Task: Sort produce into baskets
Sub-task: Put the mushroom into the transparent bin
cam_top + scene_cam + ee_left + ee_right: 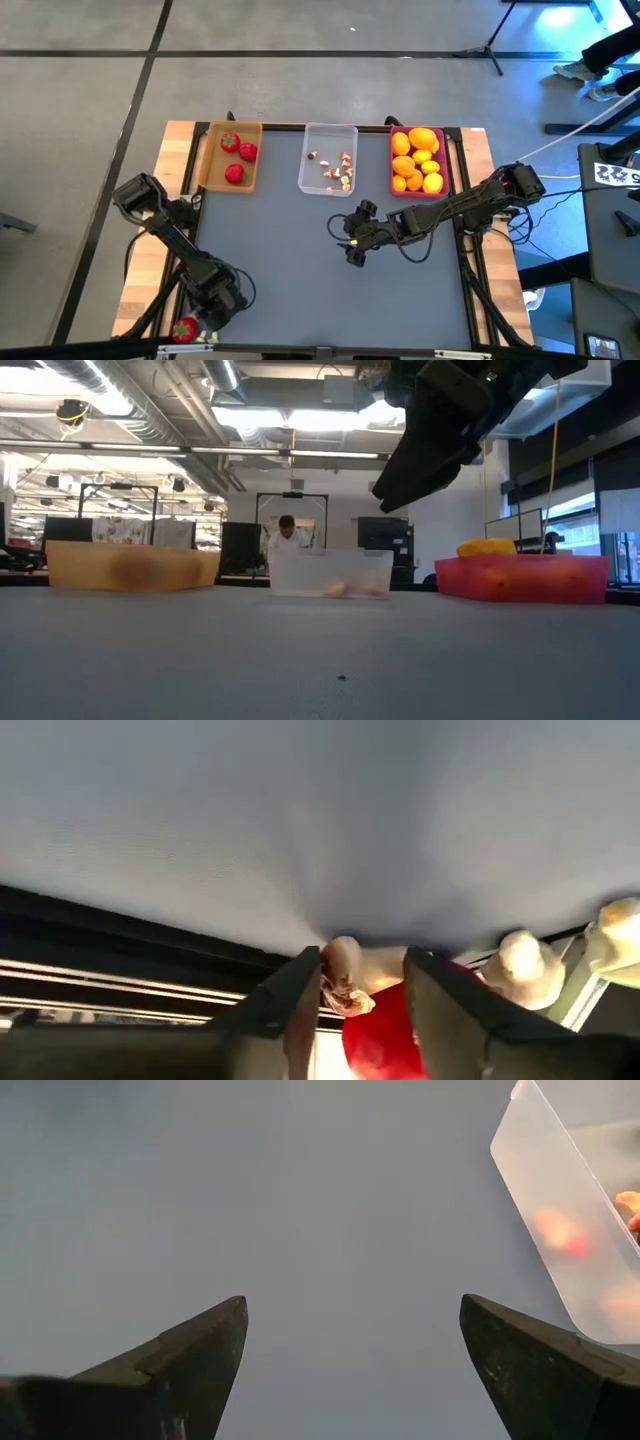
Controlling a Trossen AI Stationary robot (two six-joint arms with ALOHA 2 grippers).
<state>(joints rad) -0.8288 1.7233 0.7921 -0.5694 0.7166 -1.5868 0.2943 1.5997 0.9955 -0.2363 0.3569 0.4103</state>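
Note:
My left gripper (195, 325) is at the table's near left corner, closing on a mushroom bit beside a red strawberry (380, 1025), which also shows in the high view (184, 329). The small beige mushroom bit (345, 978) sits between one finger and the strawberry. More pale mushroom bits (520, 958) lie beside them. My right gripper (350, 240) is open and empty over the mat's middle (352, 1305), just near of the clear basket (304, 165). The tan basket (206, 160) holds strawberries (240, 152). The clear one holds mushroom bits (338, 172). The pink basket (420, 193) holds yellow and orange fruits (418, 158). My left gripper has the mushroom bit between its two fingers, which come from above, slanting toward the table's near edge. The mushroom bit lies against one finger (305, 995). The strawberry rests on the table's edge.
The three baskets stand in a row along the mat's far edge, tan at left, clear in the middle, pink at right. The table's wooden border and black frame (120, 935) run close by my left gripper. A person (288, 535) stands far behind the table.

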